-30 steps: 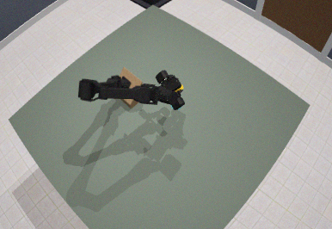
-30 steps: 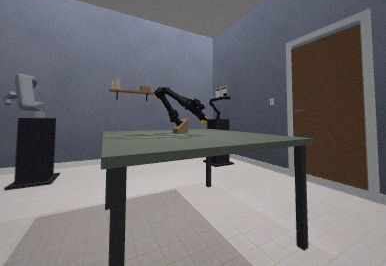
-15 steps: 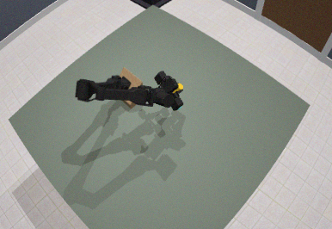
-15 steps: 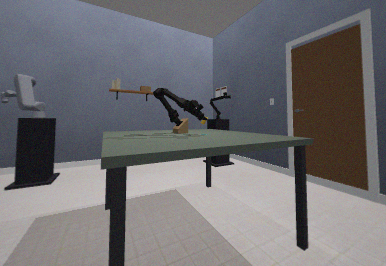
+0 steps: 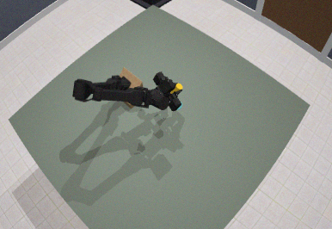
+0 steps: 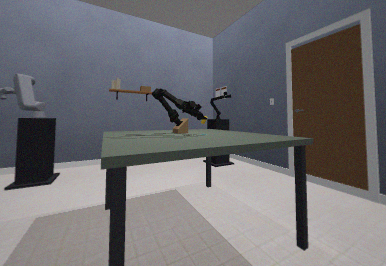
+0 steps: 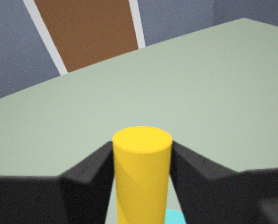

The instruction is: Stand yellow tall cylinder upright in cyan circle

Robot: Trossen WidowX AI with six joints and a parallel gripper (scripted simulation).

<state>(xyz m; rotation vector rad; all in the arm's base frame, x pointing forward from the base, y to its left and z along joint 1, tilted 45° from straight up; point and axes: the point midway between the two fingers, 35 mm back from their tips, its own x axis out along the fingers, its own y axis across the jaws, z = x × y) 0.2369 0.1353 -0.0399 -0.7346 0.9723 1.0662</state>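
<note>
Grey-green bench [image 5: 258, 104] carries the arm near its middle; the gripper [image 7: 142, 165] is clamped on the yellow cylinder [image 7: 142, 170], which is still tilted and off the surface, over the cyan circle [image 7: 174, 218]. Lifting looks done; finishing the turn upright, lowering and letting go remain

The smooth, plain yellow tall cylinder [image 7: 142, 175] has a flat circular end face turned toward the wrist camera. It is lifted off the green table surface, with black pads pressed against both of its sides. In the top view its yellow end [image 5: 176, 88] and part of its side are visible. The flat cyan circle [image 7: 173, 217] lies on the table directly below the cylinder, showing only as a small sliver [image 5: 181, 106].
</note>
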